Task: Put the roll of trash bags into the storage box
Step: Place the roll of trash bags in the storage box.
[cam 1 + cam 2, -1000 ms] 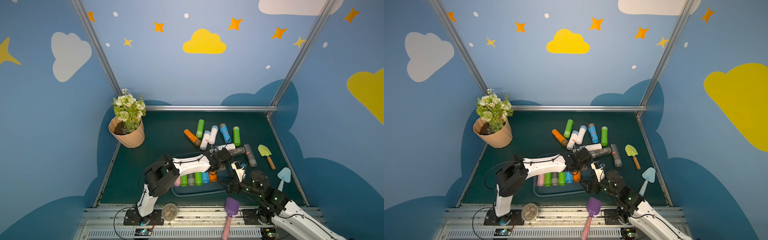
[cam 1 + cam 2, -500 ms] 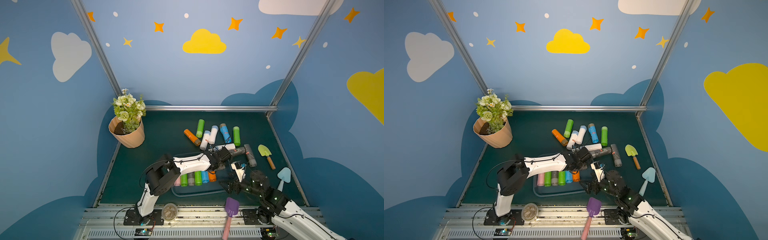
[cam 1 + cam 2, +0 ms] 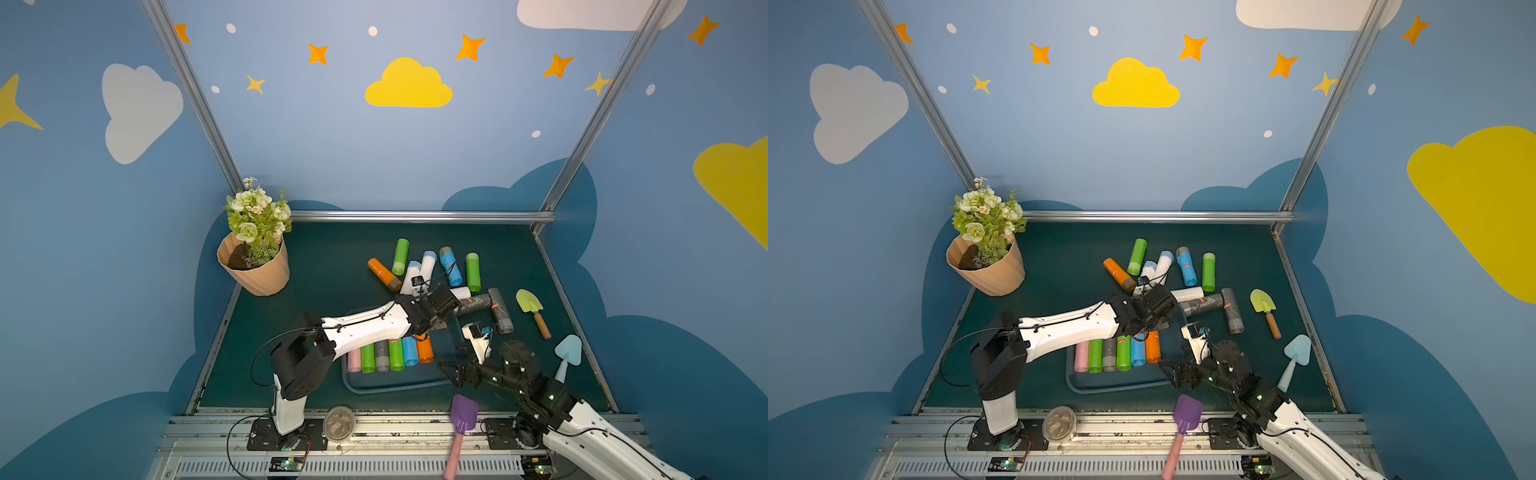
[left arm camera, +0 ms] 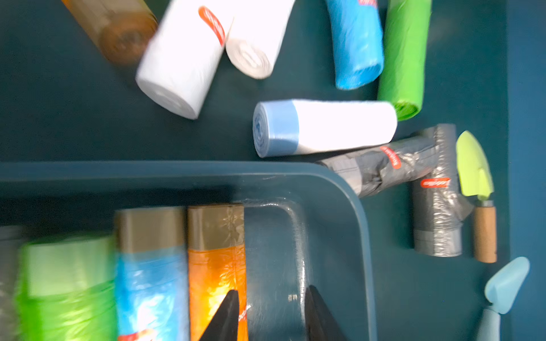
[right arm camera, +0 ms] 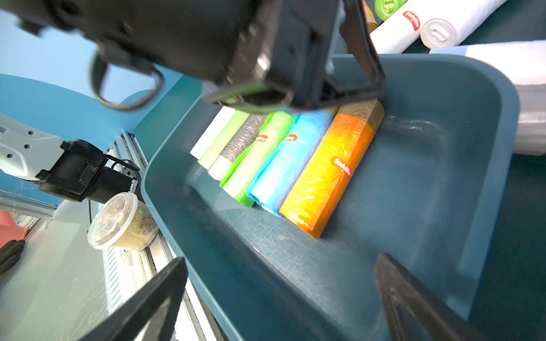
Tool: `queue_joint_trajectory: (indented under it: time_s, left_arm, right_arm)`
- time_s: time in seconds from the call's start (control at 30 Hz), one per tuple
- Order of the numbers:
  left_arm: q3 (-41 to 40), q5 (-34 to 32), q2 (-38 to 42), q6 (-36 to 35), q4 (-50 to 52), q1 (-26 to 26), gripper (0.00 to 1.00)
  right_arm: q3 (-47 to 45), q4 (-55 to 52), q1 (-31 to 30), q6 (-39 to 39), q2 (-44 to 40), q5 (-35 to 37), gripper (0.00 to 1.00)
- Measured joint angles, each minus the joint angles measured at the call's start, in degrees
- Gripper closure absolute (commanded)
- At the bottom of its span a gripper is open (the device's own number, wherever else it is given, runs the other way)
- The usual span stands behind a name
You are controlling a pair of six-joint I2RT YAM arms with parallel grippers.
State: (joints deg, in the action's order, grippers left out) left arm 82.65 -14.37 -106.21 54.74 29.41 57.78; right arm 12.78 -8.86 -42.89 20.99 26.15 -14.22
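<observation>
Far ends of the boxed rolls (image 3: pixel 392 354) out of sight behind the left arm (image 3: pixel 365 328)

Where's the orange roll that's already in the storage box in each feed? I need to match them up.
Top view: orange roll ending the row in the storage box, partly under the left arm.
Top view: same spot.
Left wrist: beside the left gripper, brown band on one end.
Right wrist: last in the row, bare box floor beside it.
Shared landmark: the blue roll touching it.
</observation>
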Motion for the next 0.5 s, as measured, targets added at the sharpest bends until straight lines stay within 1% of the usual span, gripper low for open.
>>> queue_joint_trajectory:
  time_s: [0.13, 0.23, 0.4, 0.5]
  left_arm:
    - [-0.4, -1.1, 2.8, -0.4, 0.7, -1.9, 0.6]
    - [-1.9, -1.3, 4.9, -0.7, 0.9, -5.3, 0.58]
    - [-2.8, 0.3, 5.7, -1.1, 0.7, -13.9, 0.52]
    - [-2.3, 1.7, 4.5, -1.6, 0.1, -18.8, 0.5]
  right_arm:
    - [0.0, 0.1, 0.0, 0.0, 0.2, 0.0, 0.03]
    - [0.0, 0.1, 0.0, 0.0, 0.8, 0.0, 0.03]
    - [0.0, 0.3, 0.0, 0.0, 1.4, 0.3, 0.03]
    - [0.2, -0.2, 0.0, 0.2, 1.5, 2.2, 0.03]
